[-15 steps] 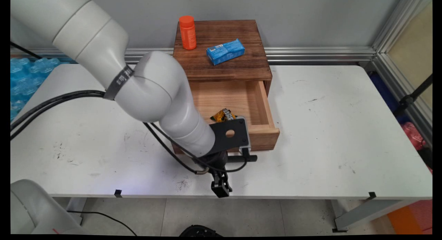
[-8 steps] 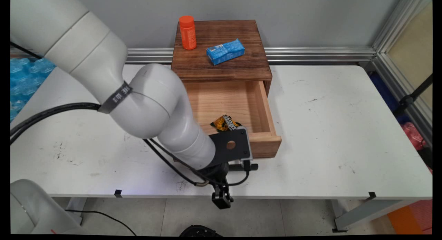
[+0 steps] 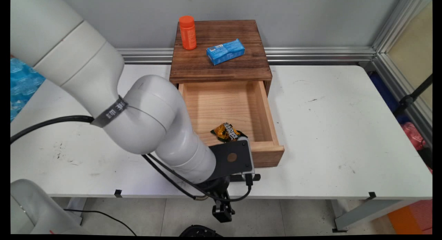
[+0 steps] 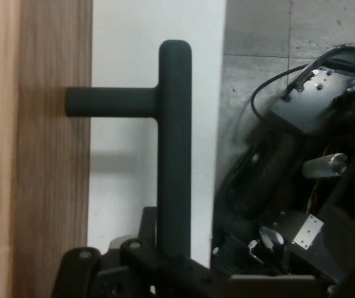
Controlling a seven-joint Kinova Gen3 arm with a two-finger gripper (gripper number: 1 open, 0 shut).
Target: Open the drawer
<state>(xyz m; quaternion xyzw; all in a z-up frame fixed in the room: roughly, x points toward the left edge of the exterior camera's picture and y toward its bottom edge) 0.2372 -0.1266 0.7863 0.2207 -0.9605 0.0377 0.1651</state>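
Pincer: my pincer sits at the near end of the dark handle. The bar runs straight down into my linkage, and I read that as clenched on it.
Handle: a T-shaped bar on a short stem, standing off the drawer front, over the tabletop, just short of its near edge.
Drawer: drawn well out of the wooden cabinet, its pale inside open to view.
Inside the drawer: one crumpled yellow and black packet lying near the front wall, just behind my wrist plate.
On the cabinet: an orange bottle upright at the back left corner, and a blue box lying flat nearby, apart from it.
My arm: low across the drawer's left front corner, cables trailing beneath.
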